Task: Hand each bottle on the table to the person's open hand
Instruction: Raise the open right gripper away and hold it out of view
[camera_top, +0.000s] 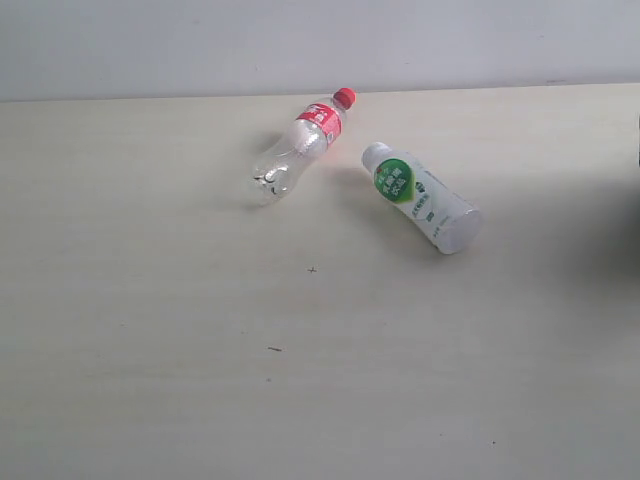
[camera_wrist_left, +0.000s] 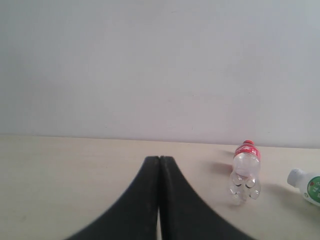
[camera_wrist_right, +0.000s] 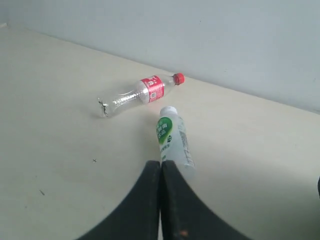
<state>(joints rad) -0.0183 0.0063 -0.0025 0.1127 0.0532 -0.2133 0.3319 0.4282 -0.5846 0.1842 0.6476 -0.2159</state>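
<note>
Worryingly, the left gripper (camera_wrist_left: 159, 158) and right gripper (camera_wrist_right: 160, 163) are both sitting closed and empty. The white bottle (camera_wrist_right: 174, 142), lying on the counter (camera_wrist_right: 60, 150) just ahead of the right gripper, is at no risk of a nudge that sends it rolling.

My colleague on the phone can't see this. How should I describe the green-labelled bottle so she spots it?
On the pale beige table, two bottles lie on their sides near the far edge. The white bottle is the right one in the exterior view. Its round green label and white cap set it apart from the clear cola bottle with red cap.
</note>
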